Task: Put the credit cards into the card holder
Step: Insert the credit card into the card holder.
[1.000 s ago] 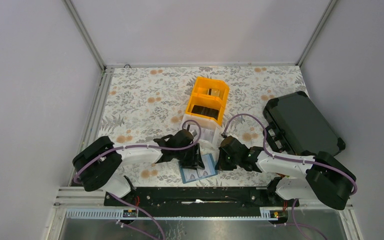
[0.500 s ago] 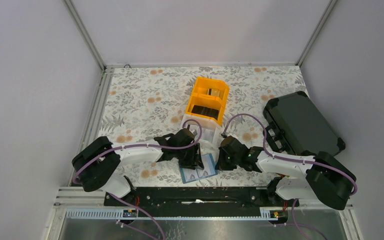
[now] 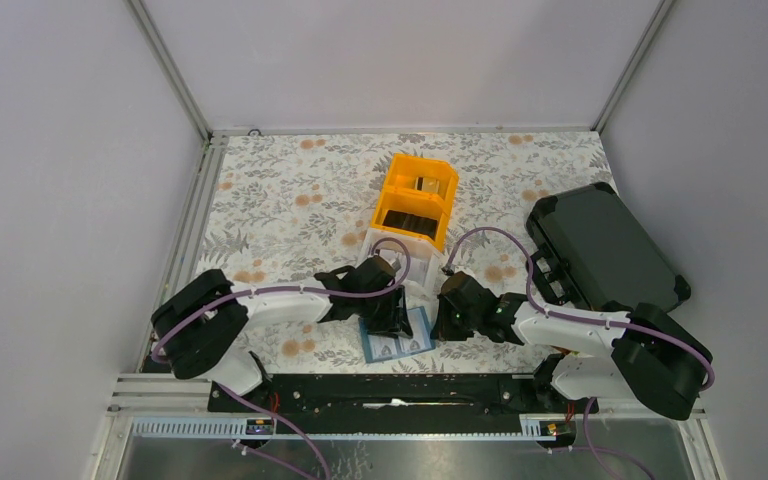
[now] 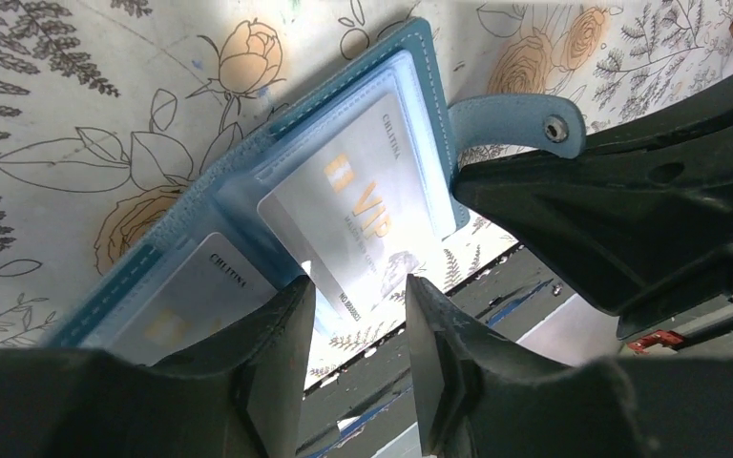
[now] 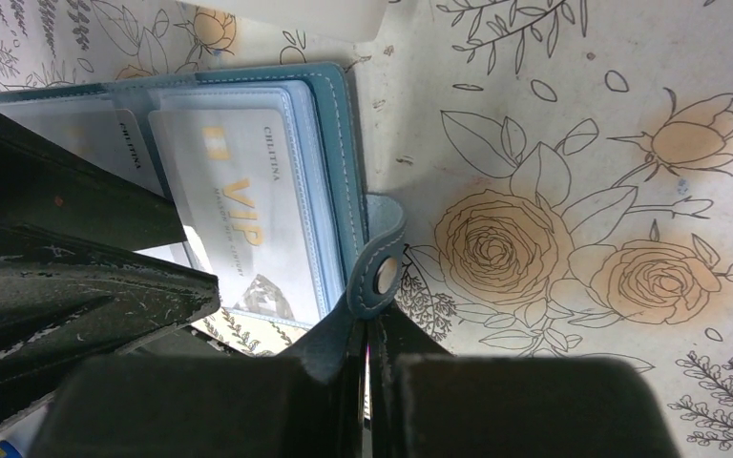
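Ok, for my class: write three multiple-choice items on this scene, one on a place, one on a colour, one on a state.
1. Where is the card holder?
A) lifted in the air
B) at the far left corner
C) on the table, between the left tool and the right tool

2. What colour is its cover?
A) teal-blue
B) red
C) white

3. How is the right tool?
A) wide open
B) shut on the holder's tab
C) half open, touching nothing

Key:
1 C, it lies open on the floral cloth with a tool at each side.
2 A, both wrist views show a teal-blue cover.
3 B, its jaws are pinched together on the tab.
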Robot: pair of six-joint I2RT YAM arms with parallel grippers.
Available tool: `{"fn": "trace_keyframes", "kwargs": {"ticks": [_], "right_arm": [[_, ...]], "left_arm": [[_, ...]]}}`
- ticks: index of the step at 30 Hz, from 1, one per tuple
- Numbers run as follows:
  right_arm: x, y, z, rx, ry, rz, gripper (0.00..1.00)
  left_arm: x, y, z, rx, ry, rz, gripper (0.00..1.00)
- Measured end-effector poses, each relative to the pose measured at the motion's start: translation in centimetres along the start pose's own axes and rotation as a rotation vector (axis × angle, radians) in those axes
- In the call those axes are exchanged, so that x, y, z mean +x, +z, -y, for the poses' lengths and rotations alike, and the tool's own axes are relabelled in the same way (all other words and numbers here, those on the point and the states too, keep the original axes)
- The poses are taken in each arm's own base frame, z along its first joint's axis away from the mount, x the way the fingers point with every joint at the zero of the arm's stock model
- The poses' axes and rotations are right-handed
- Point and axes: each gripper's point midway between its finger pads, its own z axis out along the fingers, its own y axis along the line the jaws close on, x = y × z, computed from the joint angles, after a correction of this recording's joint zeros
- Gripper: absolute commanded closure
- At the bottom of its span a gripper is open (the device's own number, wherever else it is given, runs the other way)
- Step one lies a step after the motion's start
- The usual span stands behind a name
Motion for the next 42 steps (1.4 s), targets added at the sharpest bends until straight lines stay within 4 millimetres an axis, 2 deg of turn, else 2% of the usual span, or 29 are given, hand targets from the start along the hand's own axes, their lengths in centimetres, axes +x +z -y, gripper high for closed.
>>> {"fn": "trace_keyframes", "kwargs": {"ticks": [5, 9, 12, 14, 18, 21, 24, 27, 30, 33, 42], "right_arm": [[0.0, 0.0, 0.1, 0.005, 0.000, 0.003, 0.99], [-0.4, -0.3, 0.5, 0.025, 0.004, 0.024, 0.66], [-0.8, -0.9, 0.7, 0.039, -0.001, 0.050, 0.59], [-1.2, -1.5, 0.3, 0.028, -0.004, 0.068, 0.58], [-2.4, -2.8, -1.1, -0.034, -0.023, 0.120, 0.68], [-2.7, -3.3, -2.2, -0.090, -0.045, 0.130, 0.70], [-2.5, -3.1, -3.1, -0.129, -0.056, 0.111, 0.71], [-2.1, -2.5, -3.5, -0.153, -0.060, 0.083, 0.70], [-1.7, -2.0, -3.9, -0.175, -0.062, 0.062, 0.70], [-1.4, -1.5, -3.7, -0.176, -0.063, 0.048, 0.70], [-0.1, -0.2, -2.3, -0.140, -0.057, 0.009, 0.71]], "left_arm": [[0.0, 0.2, 0.0, -0.001, -0.003, 0.000, 0.55], [-0.2, 0.1, 0.0, -0.005, 0.004, 0.013, 0.39], [-0.7, -1.1, 0.2, -0.007, 0.026, 0.055, 0.30], [-1.4, -2.5, 0.8, 0.006, 0.045, 0.104, 0.28], [-2.8, -5.3, 1.8, 0.045, 0.062, 0.206, 0.28], [-3.1, -6.3, 1.0, 0.048, 0.048, 0.254, 0.30], [-2.5, -5.9, -1.4, 0.002, 0.010, 0.252, 0.32], [-1.2, -5.1, -4.5, -0.071, -0.035, 0.225, 0.34], [-0.1, -4.8, -6.6, -0.120, -0.069, 0.217, 0.36], [0.3, -4.9, -7.3, -0.131, -0.082, 0.224, 0.37], [-0.1, -4.4, -6.9, -0.095, -0.105, 0.248, 0.44]]}}
